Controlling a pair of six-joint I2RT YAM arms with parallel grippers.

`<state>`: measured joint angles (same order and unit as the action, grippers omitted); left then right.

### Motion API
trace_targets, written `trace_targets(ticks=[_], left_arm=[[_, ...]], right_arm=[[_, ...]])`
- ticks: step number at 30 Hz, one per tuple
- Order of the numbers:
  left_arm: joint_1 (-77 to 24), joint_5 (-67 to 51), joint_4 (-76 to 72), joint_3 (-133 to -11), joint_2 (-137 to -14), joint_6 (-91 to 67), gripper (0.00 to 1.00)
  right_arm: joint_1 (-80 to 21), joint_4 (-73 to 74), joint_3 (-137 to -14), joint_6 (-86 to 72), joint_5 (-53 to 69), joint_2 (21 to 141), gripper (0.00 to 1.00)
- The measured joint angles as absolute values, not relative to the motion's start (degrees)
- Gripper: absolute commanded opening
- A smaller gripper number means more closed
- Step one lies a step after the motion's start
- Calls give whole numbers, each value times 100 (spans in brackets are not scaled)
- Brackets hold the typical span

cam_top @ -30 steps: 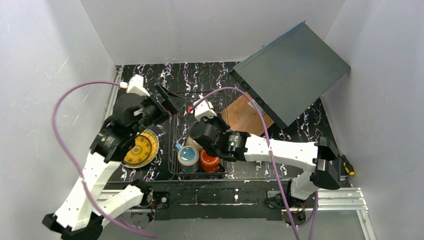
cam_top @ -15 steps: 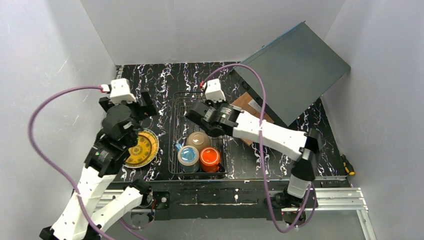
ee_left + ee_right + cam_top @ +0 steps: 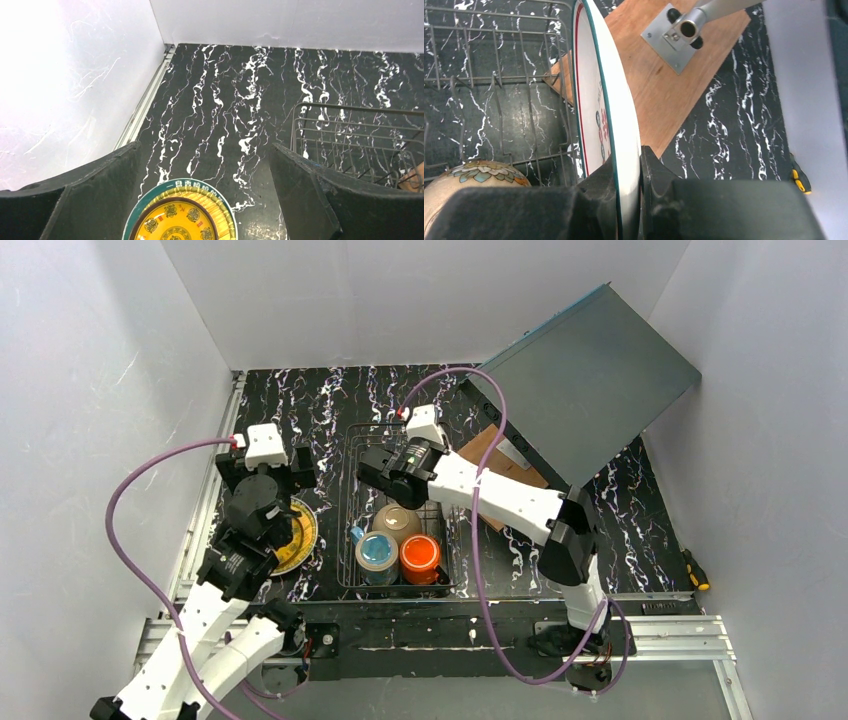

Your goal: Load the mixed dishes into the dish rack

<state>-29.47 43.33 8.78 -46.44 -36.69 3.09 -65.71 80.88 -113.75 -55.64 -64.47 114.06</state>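
Since a second ago the right arm has shifted a little and still stretches out across the dish rack (image 3: 346,502). The left arm has drawn back from the rack's far left corner toward the left wall.

The right gripper (image 3: 626,172) is clamped on the rim of the white plate (image 3: 608,90). The plate is held upright on edge, its printed face turned toward the rack's wires and its back toward the wooden board (image 3: 676,85). It sits over the right side of the rack; whether its lower rim rests on the wires is hidden by the fingers.

The left arm bends at the elbow and holds its wrist nearly level, left of the rack. The left gripper (image 3: 205,150) has its fingers spread wide and holds nothing. The yellow plate (image 3: 181,222) lies flat on the table just below it.

At the near end of the rack stand the blue mug (image 3: 377,552) and the orange mug (image 3: 419,553), side by side. The bowl (image 3: 397,520) lies upturned just behind them.
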Motion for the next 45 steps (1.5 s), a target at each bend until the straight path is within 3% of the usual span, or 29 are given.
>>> trace_targets(ticks=[8, 16, 26, 34, 42, 45], left_arm=[[-2947, 4252, 777, -4617, -3664, 217, 95], [-2947, 4195, 790, -4609, -3745, 134, 94], [-2947, 4119, 825, -4609, -3865, 104, 93], [-2947, 4112, 825, -4609, -3870, 99, 93], [-2947, 4112, 825, -4609, -3887, 89, 93], [-2947, 4112, 827, -4609, -3907, 86, 93]], right_arm=[[-6267, 6628, -10475, -4595, -5719, 11146, 1], [-5955, 6123, -10322, -4300, -5330, 11059, 1], [-5798, 5682, -10066, -4327, -4930, 10881, 51], [-5798, 5640, -10060, -4283, -4845, 10866, 69], [-5817, 5592, -10033, -4025, -4633, 10521, 98], [-5843, 5531, -10033, -3894, -4563, 10359, 98]])
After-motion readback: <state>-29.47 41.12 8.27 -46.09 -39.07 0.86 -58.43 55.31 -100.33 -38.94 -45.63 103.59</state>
